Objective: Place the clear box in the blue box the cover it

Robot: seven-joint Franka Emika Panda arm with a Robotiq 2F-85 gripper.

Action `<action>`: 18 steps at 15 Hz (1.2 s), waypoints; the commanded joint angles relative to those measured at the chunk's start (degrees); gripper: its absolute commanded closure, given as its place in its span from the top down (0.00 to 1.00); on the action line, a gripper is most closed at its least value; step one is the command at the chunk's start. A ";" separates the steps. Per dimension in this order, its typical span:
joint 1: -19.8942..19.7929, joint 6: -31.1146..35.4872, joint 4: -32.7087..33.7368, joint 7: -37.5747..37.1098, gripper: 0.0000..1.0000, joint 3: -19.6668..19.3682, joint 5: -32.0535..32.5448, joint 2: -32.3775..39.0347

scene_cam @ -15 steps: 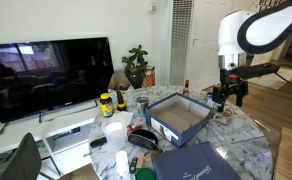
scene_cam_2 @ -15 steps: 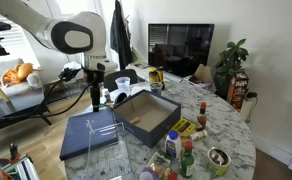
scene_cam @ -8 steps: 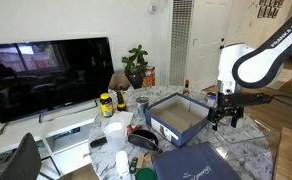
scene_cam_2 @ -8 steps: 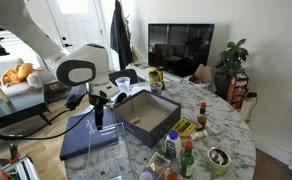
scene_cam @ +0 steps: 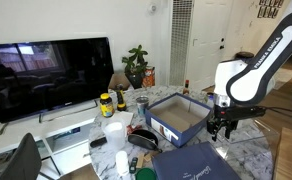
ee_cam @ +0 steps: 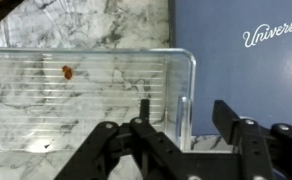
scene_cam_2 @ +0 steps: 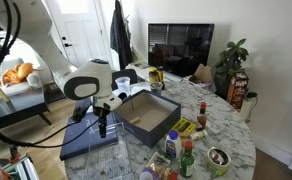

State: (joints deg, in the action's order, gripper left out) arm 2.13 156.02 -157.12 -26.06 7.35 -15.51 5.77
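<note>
Pincer (ee_cam: 184,112) is hanging open astride clear box (ee_cam: 86,100) wall nxt to cover (ee_cam: 236,70); prob light, stiff, slippery, so pinching that wall.

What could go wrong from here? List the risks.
1. The gripper straddles only one thin wall of the clear box; lifted so, it may tilt or slip.
2. The cover lies close beside that wall; one jaw could nudge it.
3. Bottles crowd the blue box; a swinging box could hit them.

White walls (scene_cam: 76,18), black television (scene_cam: 48,72) on low white stand (scene_cam: 61,122), potted plant (scene_cam: 136,64), marble table (scene_cam_2: 218,122)
</note>
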 commanded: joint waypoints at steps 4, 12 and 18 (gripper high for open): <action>2.02 0.34 2.00 0.60 0.15 -1.44 0.51 4.00; 3.40 -6.74 1.53 -6.63 0.01 -5.69 9.70 -3.15; 2.23 -23.26 2.70 -15.56 0.01 -4.56 20.97 -13.45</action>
State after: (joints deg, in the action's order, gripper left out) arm 4.28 141.43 -153.98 -36.81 1.83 0.17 0.00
